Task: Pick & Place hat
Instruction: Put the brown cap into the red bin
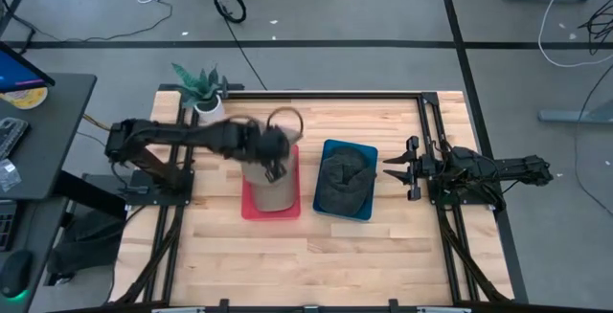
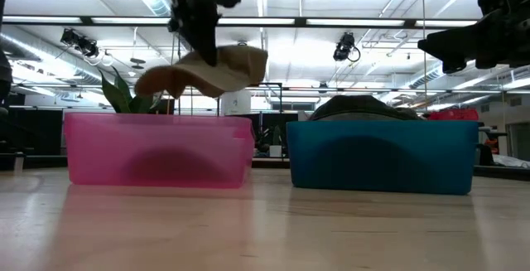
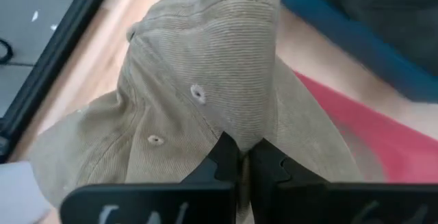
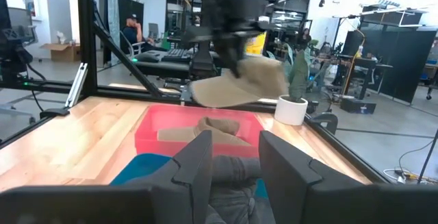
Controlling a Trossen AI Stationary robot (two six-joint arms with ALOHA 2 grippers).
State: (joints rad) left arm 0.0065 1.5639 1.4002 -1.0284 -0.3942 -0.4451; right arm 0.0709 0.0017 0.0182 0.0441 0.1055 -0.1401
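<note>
Low view: left gripper point(image 2: 201, 43) jaws clamped on tan hat point(image 2: 207, 72) above pink bin point(image 2: 157, 148); I judged lowering centred before release best. Right gripper point(image 1: 397, 167) waited, jaws apart.

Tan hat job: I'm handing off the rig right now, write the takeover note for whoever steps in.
Left gripper: shut on the tan hat, holding it in the air above the pink bin.
Right gripper: open, waiting at the table's right side, beside the blue bin.
Dark hat: lies in the blue bin.
More tan fabric lies in the pink bin; I cannot tell what it is.
Done: tan hat gripped and off the table.
Left: setting it down and releasing it.
</note>
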